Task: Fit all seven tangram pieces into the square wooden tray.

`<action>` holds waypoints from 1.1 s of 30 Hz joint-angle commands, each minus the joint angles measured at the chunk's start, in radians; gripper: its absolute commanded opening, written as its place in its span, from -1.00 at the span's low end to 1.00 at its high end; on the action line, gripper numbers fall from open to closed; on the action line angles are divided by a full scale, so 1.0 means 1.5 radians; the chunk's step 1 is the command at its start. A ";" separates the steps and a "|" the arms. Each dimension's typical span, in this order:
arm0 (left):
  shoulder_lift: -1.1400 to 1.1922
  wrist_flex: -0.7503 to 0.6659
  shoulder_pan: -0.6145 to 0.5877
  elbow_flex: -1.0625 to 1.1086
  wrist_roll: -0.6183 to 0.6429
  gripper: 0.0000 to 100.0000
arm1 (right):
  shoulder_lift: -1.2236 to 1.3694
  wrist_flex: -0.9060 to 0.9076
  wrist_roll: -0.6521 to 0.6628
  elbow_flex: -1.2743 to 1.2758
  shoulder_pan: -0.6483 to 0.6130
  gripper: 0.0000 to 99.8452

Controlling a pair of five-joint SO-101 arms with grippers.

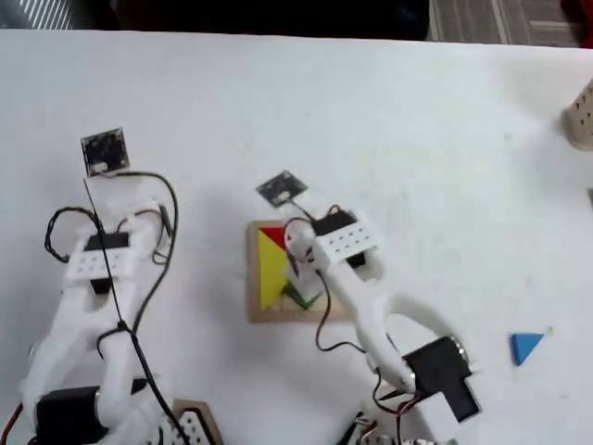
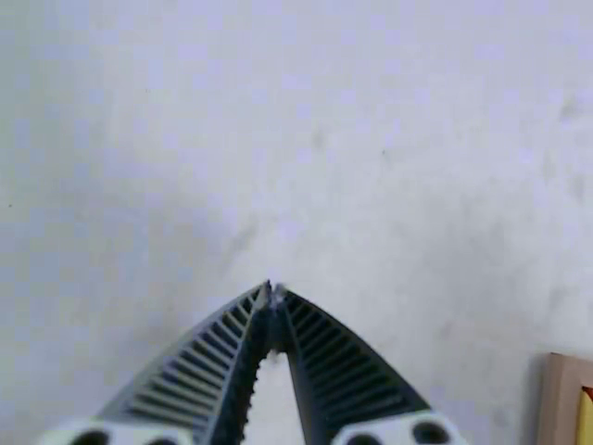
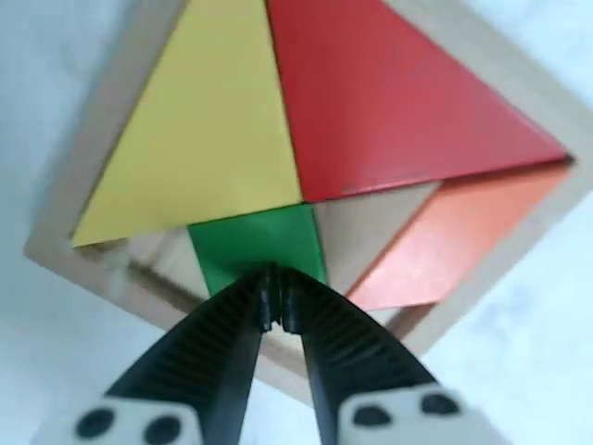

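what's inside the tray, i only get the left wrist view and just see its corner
Observer: The tray holds a yellow triangle and a red triangle side by side, plus a green piece and an orange piece.
Operator: anything working on it
Observer: The right claw is shut, with its tips at the green piece near the tray's rim.
Operator: any pieces outside
Observer: A blue triangle lies on the table, apart from the tray, toward the high view's right edge.
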 commanded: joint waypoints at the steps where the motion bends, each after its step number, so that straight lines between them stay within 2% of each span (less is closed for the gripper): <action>1: -0.027 -0.011 0.012 -0.018 0.007 -0.96 | -0.062 0.081 0.023 -0.055 0.018 -0.96; 3: -0.027 -0.012 0.012 -0.019 0.006 -0.96 | -0.144 0.148 0.031 -0.091 0.040 -0.96; 5: -0.027 -0.012 0.012 -0.019 0.006 -0.96 | -0.249 0.208 0.032 -0.124 0.098 -0.96; 10: -0.027 -0.011 0.012 -0.019 -0.001 -0.96 | -0.467 0.264 0.038 -0.114 0.321 -0.96; 12: -0.027 -0.011 0.013 -0.019 -0.026 -0.96 | -0.488 0.269 0.058 -0.076 0.409 -0.94; 15: -0.027 -0.011 0.025 -0.018 -0.039 -0.96 | -0.476 0.258 0.115 -0.017 0.527 -0.80; 17: -0.027 -0.011 0.032 -0.018 -0.040 -0.96 | -0.459 0.229 0.124 0.010 0.609 -0.73; 20: -0.027 -0.011 0.034 -0.012 -0.040 -0.96 | -0.429 0.173 0.122 0.043 0.714 -0.74; 24: -0.027 -0.011 0.035 -0.010 -0.040 -0.96 | -0.390 0.101 0.122 0.097 0.794 -0.82; 33: -0.027 -0.011 0.035 -0.008 -0.040 -0.96 | -0.285 -0.051 0.127 0.170 0.877 -0.83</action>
